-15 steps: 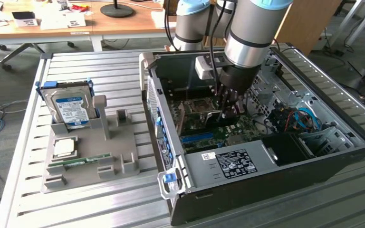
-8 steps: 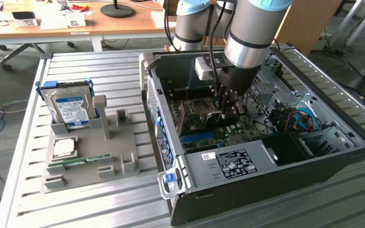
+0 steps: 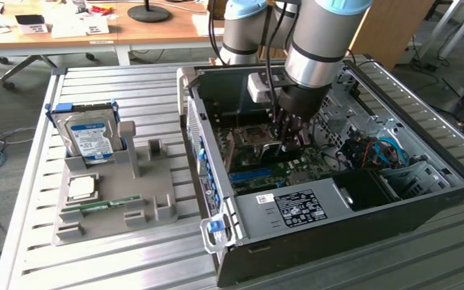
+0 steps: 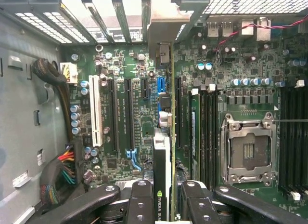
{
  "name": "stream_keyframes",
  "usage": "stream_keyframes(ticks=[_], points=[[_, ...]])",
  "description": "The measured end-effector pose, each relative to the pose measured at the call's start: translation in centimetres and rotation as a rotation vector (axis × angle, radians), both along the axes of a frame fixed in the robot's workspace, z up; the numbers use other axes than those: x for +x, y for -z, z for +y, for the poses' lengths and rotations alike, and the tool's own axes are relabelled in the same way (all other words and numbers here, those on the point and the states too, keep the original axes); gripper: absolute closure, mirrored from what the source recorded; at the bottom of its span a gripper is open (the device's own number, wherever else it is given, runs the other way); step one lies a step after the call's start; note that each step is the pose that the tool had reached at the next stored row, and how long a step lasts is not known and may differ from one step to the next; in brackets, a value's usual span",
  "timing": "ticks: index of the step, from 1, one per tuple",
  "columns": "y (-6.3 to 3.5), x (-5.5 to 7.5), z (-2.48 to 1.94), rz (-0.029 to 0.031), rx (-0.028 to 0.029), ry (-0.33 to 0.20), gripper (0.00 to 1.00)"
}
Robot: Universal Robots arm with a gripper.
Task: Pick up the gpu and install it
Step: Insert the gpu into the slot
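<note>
Inside the open computer case (image 3: 296, 211), my gripper (image 3: 290, 138) reaches down over the motherboard (image 3: 296, 163). It is shut on the gpu (image 3: 273, 149), which hangs on edge below the fingers. In the wrist view the gpu (image 4: 166, 147) runs edge-on away from my gripper (image 4: 163, 202), between two black fingers (image 4: 142, 200). A green logo shows on its near end. Its silver end bracket (image 4: 163, 38) stands against the case's rear slot openings. The card sits in line with a long expansion slot (image 4: 178, 113) on the board; I cannot tell whether it touches the slot.
A grey holder tray (image 3: 147, 193) on the slatted table holds a blue-labelled hard drive (image 3: 91, 138), a processor chip (image 3: 83, 187) and a green memory stick (image 3: 103, 206). Around the card are more slots (image 4: 129, 113), the processor socket (image 4: 248, 149) and cable bundles (image 4: 60, 173).
</note>
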State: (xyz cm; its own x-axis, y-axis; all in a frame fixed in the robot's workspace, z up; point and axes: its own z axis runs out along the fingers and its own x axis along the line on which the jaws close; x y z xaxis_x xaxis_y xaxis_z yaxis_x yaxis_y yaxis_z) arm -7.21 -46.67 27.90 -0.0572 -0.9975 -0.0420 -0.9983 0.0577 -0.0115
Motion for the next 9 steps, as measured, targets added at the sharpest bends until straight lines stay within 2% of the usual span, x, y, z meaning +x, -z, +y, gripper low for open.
stream_keyframes(ticks=[9], points=[[0.24, -0.62, -0.16, 0.0001, 0.0, 0.0, 0.73]])
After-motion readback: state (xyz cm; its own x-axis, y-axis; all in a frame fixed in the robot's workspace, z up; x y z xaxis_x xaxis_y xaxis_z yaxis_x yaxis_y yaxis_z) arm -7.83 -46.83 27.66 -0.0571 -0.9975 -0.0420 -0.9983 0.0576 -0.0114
